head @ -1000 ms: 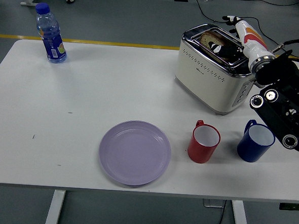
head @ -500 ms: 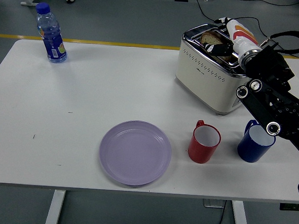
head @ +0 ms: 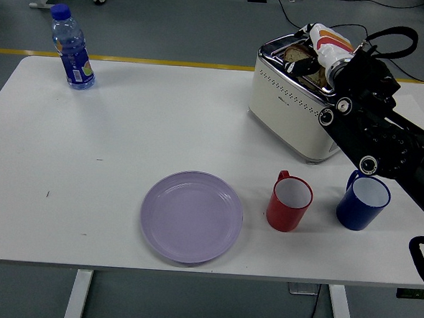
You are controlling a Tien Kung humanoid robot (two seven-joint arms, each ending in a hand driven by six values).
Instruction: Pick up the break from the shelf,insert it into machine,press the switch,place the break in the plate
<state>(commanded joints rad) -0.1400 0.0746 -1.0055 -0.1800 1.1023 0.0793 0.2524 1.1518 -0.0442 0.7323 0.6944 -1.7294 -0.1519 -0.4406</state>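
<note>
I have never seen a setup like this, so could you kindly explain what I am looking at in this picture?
This is a view from a camera on a humanoid robot's head, looking down over a white table. The black arm from the right ends in the right hand, which is over the toaster, at a bread slice standing in its slot; whether it grips the slice is unclear. Also on the table: a purple plate, a red mug, a blue mug and a water bottle. The left arm is out of view.
</note>
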